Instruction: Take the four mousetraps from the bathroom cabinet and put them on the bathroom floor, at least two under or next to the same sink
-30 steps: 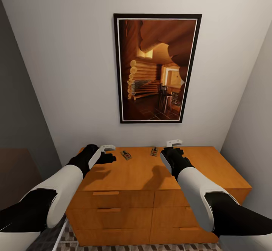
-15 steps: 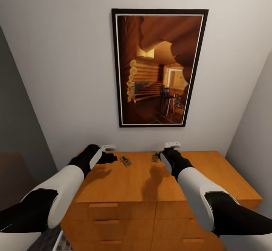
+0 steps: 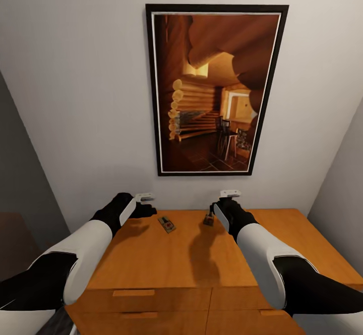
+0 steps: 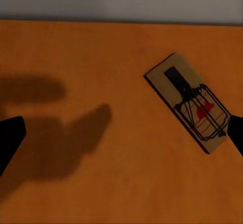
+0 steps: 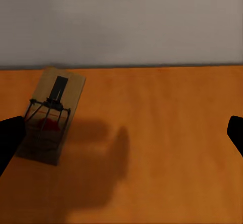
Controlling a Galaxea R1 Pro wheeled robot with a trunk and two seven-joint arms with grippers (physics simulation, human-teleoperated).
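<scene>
The orange-brown cabinet point(image 3: 151, 259) stands against the wall, right in front of me. Two mousetraps lie on its flat top near the back: one mousetrap point(image 3: 166, 223) left of centre, the other mousetrap point(image 3: 207, 218) just right of it. My left gripper point(image 3: 144, 209) hovers over the top, left of the first trap. In the left wrist view that mousetrap point(image 4: 191, 101) lies beside one open fingertip point(image 4: 10, 139), off centre. My right gripper point(image 3: 225, 208) hangs just right of the second mousetrap point(image 5: 50, 115), open, nothing between its fingers.
A large framed picture point(image 3: 214, 90) of a log interior hangs on the white wall above the cabinet. Drawer fronts with bar handles point(image 3: 126, 293) show below the top. Grey walls close in at both sides.
The whole view has shifted: the cabinet top looks larger and sits lower in the picture, so the camera came closer. Both arms keep their pose; the traps lie as before.
</scene>
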